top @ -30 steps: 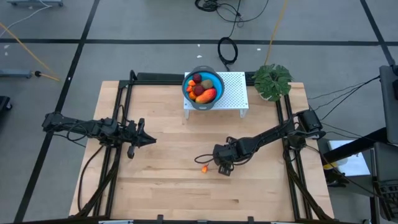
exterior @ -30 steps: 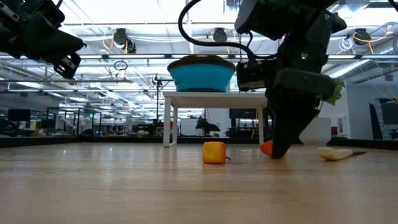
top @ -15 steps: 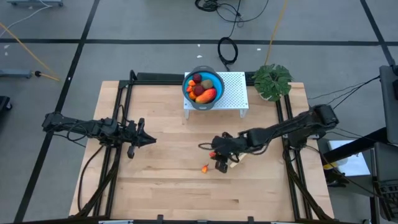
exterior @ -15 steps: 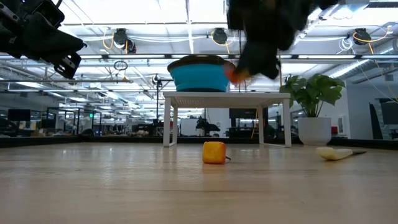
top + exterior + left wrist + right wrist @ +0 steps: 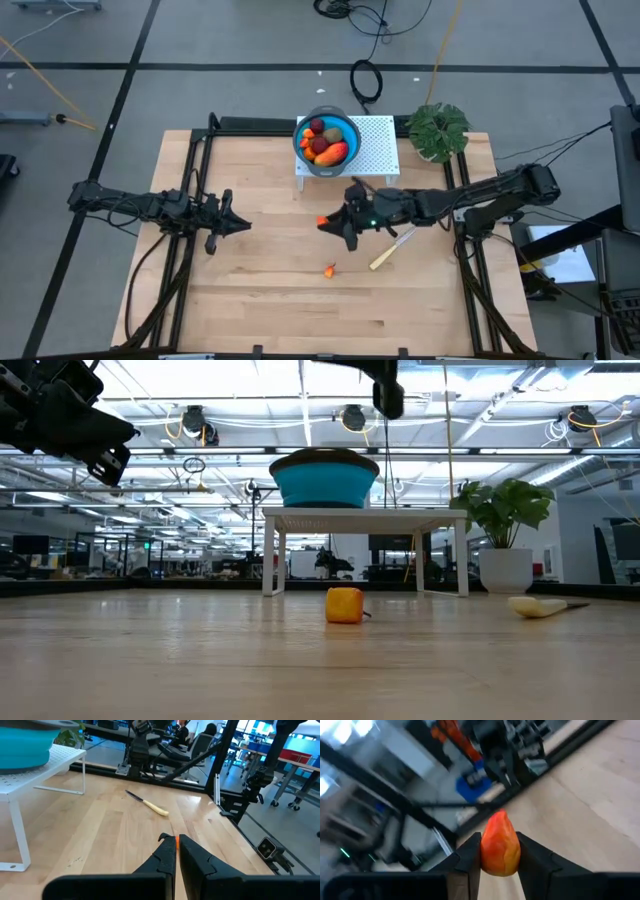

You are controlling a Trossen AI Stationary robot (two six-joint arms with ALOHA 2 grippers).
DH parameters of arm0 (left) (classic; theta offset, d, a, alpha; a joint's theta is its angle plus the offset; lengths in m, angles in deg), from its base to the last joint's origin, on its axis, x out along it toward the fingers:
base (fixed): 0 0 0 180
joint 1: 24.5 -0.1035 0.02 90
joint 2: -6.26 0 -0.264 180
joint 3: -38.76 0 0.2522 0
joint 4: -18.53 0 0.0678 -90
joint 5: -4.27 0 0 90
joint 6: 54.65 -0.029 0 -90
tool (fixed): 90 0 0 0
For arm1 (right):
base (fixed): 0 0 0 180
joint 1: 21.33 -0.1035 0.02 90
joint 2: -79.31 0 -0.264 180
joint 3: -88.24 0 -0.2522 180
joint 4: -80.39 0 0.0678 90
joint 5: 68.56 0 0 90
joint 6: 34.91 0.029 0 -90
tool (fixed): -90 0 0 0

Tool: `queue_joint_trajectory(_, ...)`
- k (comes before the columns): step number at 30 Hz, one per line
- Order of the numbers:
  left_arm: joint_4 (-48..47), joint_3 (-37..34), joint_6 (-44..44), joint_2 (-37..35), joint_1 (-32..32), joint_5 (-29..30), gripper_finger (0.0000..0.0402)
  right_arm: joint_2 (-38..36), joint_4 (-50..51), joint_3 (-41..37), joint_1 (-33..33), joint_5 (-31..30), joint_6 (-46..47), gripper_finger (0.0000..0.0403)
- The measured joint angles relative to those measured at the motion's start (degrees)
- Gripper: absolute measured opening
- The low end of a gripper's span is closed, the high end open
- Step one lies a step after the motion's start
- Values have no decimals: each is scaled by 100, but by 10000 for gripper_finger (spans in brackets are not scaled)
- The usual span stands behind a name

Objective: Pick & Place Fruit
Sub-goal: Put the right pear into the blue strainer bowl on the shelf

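1. A small orange-red toy fruit piece (image 5: 500, 843) is clamped between the fingers of the right pincer (image 5: 328, 222), which is held up above the wooden worktop (image 5: 270, 300), a little short of the white perforated stand (image 5: 378, 145).
2. The blue round bowl (image 5: 302, 146) on that stand is already loaded with several toy fruits, a dark red ball (image 5: 317, 126) and a long red-orange-yellow piece (image 5: 333, 153) among them, so most of the job looks done, tbh.
3. One tiny orange bit (image 5: 330, 269) is left lying on the worktop near the middle, with a yellow-handled knife (image 5: 391, 249) just off to its right.
4. The left pincer (image 5: 243, 226) is parked over the left side, fingers pressed together, nothing held.
5. Left to do, probably: the carried piece dropped in the bowl, then the last bit fetched.
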State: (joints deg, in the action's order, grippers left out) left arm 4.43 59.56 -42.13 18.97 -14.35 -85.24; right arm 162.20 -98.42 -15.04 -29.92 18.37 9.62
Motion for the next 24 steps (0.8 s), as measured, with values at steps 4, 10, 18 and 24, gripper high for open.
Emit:
queue_joint_trajectory(4,-2,0,1,0,-1,2,19,2,-679,0,106,-4,618,95)
queue_joint_trajectory(10,0,0,1,-2,-1,5,19,7,-1444,0,292,-165,1422,95)
queue_joint_trajectory(18,-43,0,5,0,1,265,19,4,-2259,0,700,-160,2384,95)
queue_joint_trajectory(24,-171,0,115,0,1,284,19,4,-2366,0,991,-125,2533,95)
